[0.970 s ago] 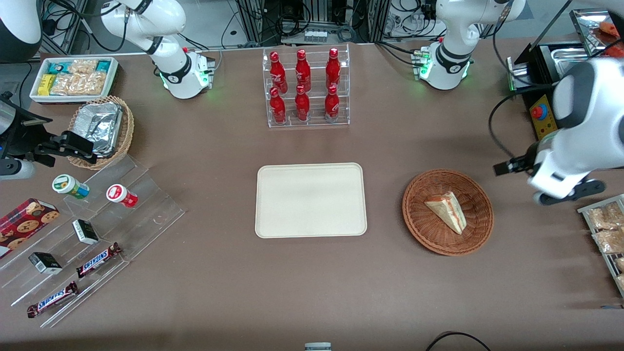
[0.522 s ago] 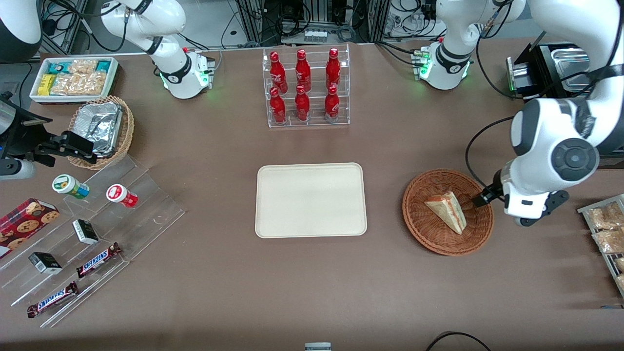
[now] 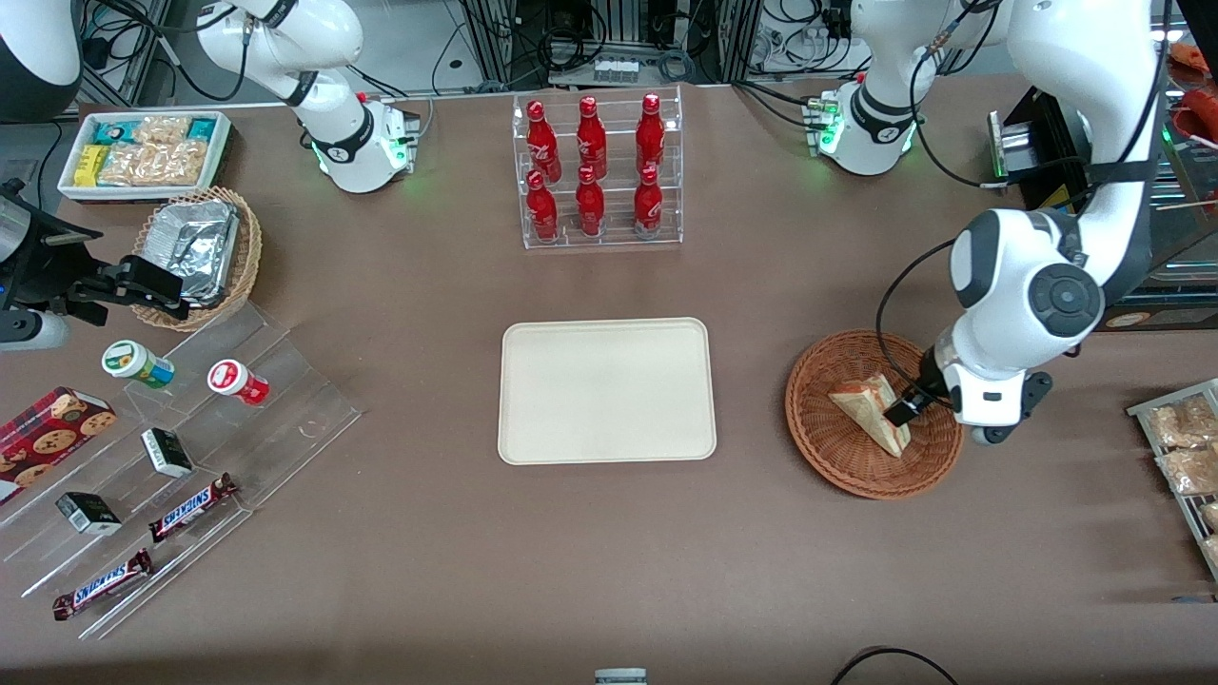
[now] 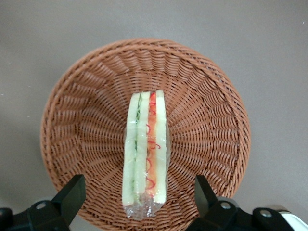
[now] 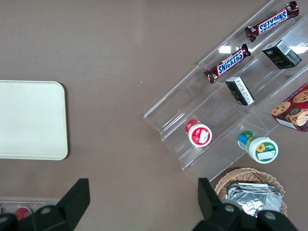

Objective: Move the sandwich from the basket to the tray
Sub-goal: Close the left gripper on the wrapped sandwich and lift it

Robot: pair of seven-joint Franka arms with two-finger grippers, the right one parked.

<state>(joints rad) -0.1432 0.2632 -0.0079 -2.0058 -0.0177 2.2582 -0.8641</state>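
While the gripper (image 4: 137,192) hangs with jaws spread wide, straddling the wrapped sandwich (image 4: 144,154) on edge in the wicker basket (image 4: 211,110), I judge that an off-centre descent could topple it short of the tray (image 3: 607,390).

Wrapped sandwich (image 4: 144,154) is lying in the reddish wicker basket (image 3: 837,457), gripper (image 4: 137,199) hovering spread above; cream tray (image 3: 607,390) is sitting bare.

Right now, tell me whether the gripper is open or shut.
Open. The gripper hangs above the basket, its fingers spread wide to either side of the sandwich, touching nothing.
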